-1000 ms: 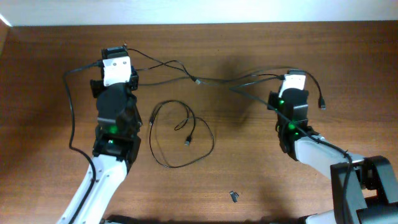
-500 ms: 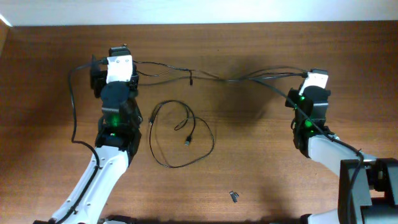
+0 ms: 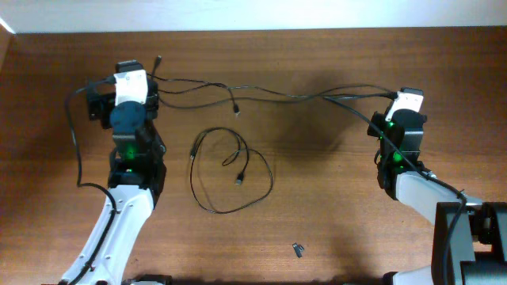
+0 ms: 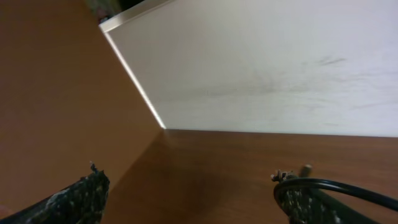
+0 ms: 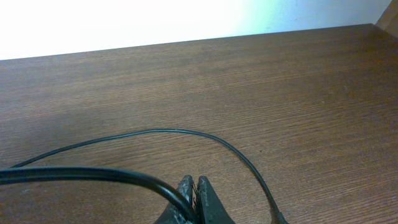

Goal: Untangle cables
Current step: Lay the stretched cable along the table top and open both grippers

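Brown wooden table (image 3: 333, 214), cables (image 3: 192, 170) strewn, meets a white wall (image 4: 280, 62).

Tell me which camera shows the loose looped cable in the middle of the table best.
Overhead: the looped cable shows there as a whole loop. Neither wrist view catches it; the right wrist shows only the stretched cables.

Nearly the whole overhead view is taken up by a dark brown wood-grain table (image 3: 317, 237). A pale strip is seen along the top edge of that frame, where the tabletop is met by a plain white wall (image 4: 280, 74). The wall is lit brightly and looks washed out across the top of the right wrist view. A soft shadow is cast on the wood at upper centre of the overhead view.
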`<control>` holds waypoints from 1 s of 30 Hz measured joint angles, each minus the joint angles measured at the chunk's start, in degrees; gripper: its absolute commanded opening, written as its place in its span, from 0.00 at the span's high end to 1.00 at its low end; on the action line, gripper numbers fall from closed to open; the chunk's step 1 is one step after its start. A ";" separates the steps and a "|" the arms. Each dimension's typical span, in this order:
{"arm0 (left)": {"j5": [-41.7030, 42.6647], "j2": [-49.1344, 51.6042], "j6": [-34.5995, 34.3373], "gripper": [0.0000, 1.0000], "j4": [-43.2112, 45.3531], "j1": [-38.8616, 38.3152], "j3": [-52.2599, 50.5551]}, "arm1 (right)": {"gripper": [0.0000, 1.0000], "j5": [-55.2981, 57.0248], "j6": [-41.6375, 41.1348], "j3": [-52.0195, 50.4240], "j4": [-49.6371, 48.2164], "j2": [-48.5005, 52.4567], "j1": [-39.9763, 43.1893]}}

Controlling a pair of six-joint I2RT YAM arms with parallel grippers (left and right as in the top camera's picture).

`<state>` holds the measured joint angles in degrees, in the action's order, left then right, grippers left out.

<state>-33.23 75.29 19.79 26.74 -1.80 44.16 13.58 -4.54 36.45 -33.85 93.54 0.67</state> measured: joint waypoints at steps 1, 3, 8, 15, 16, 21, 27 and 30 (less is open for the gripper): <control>-0.02 0.00 0.04 0.05 0.00 0.83 -0.02 | 0.96 0.00 0.00 0.00 0.00 0.00 0.00; -0.02 0.00 0.22 0.04 0.00 2.05 -0.02 | 0.96 -0.02 -0.02 0.00 0.00 0.00 0.00; 0.00 0.00 0.22 0.02 0.00 4.44 -0.02 | 0.96 -0.17 0.00 0.00 -0.02 0.00 0.00; 0.02 0.00 0.26 0.01 0.00 7.91 -0.02 | 0.96 -0.22 0.00 0.00 -0.02 0.00 0.00; 0.02 0.00 0.26 0.01 0.00 8.26 -0.02 | 0.96 -0.26 -0.02 0.00 -0.02 0.00 0.00; 0.04 0.00 0.44 0.00 0.00 10.56 0.00 | 0.96 -0.61 0.00 0.00 -0.02 0.00 0.00; 0.17 0.00 0.44 0.00 0.00 13.29 -0.02 | 0.96 -0.74 0.09 0.00 -0.02 0.00 0.00; 0.26 0.00 0.44 0.00 0.00 14.80 0.00 | 0.96 -1.05 0.04 0.00 -0.02 0.00 0.07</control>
<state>-32.97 75.29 20.23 26.74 12.99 44.16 12.53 -4.49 36.45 -33.87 93.54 0.73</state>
